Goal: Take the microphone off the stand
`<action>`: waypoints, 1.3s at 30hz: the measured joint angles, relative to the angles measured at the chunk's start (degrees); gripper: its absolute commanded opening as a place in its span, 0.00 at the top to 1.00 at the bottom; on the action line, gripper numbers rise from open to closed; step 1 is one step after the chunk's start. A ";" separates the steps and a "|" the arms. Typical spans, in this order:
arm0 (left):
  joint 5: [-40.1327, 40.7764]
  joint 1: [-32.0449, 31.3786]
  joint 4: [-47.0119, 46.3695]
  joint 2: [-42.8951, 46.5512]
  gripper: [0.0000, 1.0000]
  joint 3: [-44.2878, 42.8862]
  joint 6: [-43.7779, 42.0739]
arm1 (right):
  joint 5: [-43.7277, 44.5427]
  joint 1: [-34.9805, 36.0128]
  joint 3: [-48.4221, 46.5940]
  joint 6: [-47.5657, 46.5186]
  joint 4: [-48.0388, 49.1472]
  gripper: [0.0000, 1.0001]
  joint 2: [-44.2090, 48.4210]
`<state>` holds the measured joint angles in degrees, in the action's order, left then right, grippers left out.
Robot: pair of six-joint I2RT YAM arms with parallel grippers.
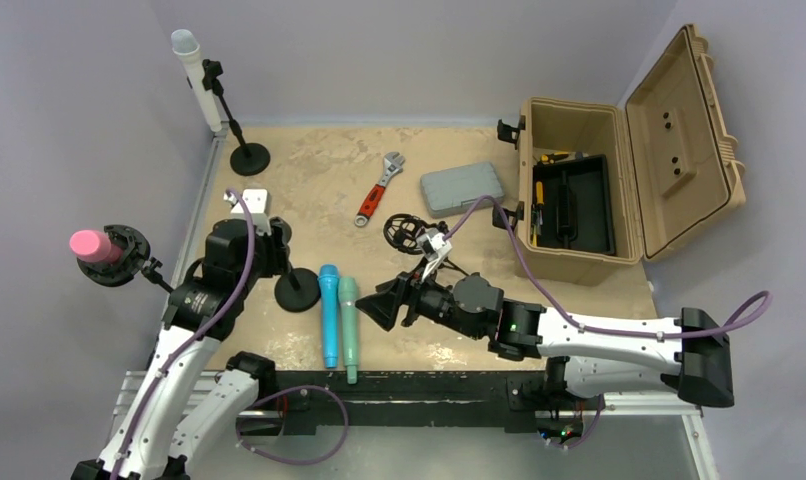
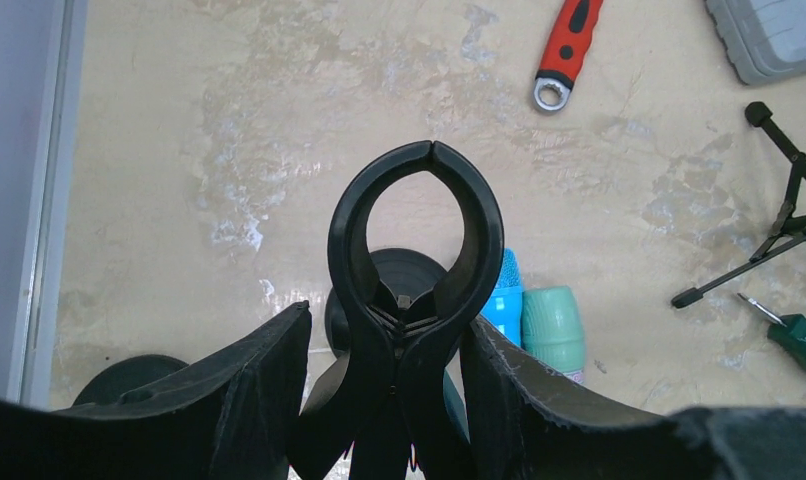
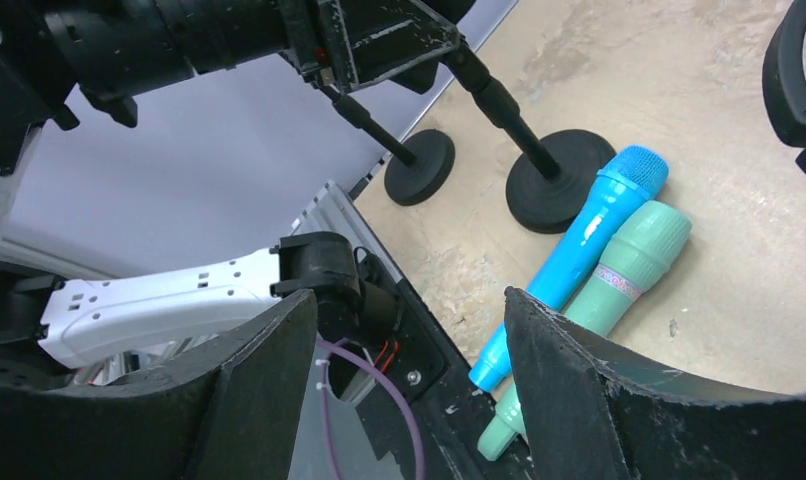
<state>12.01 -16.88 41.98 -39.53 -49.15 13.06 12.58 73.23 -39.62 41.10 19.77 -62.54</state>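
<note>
While the left tool (image 2: 387, 320) pinches the black clip (image 2: 347, 240) of the stand (image 1: 297, 290), the right tool (image 3: 409, 300) hangs wide, holding nothing. Below is a tan, blotchy table (image 1: 309, 170) with grey walls (image 1: 399, 50). The blue microphone (image 1: 330, 315) lies flat beside a green microphone (image 1: 349, 325).

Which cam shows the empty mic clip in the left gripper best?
Left wrist: the mic clip fills the frame, ring closed and empty, handles pinched by the left gripper. Top external hides it under the left wrist. Right wrist shows that gripper's dark body, clip unclear.
</note>
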 measured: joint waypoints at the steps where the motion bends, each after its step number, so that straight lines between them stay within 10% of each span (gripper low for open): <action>1: 0.09 0.00 0.13 -0.42 0.77 0.00 0.13 | 0.02 0.00 0.00 -0.44 -0.02 0.33 0.17; 24: 11.50 -0.11 -12.17 -10.73 0.86 0.07 13.57 | 7.87 0.00 -0.61 -2.86 -5.88 0.31 15.87; 39: 19.17 -0.09 -20.70 -42.95 0.84 -22.60 10.64 | 12.87 0.00 -0.59 -2.45 -13.31 0.30 21.33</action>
<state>31.18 -16.97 21.28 -82.48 -71.75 23.70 25.45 73.23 -40.21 38.65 6.46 -41.21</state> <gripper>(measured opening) 0.524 0.697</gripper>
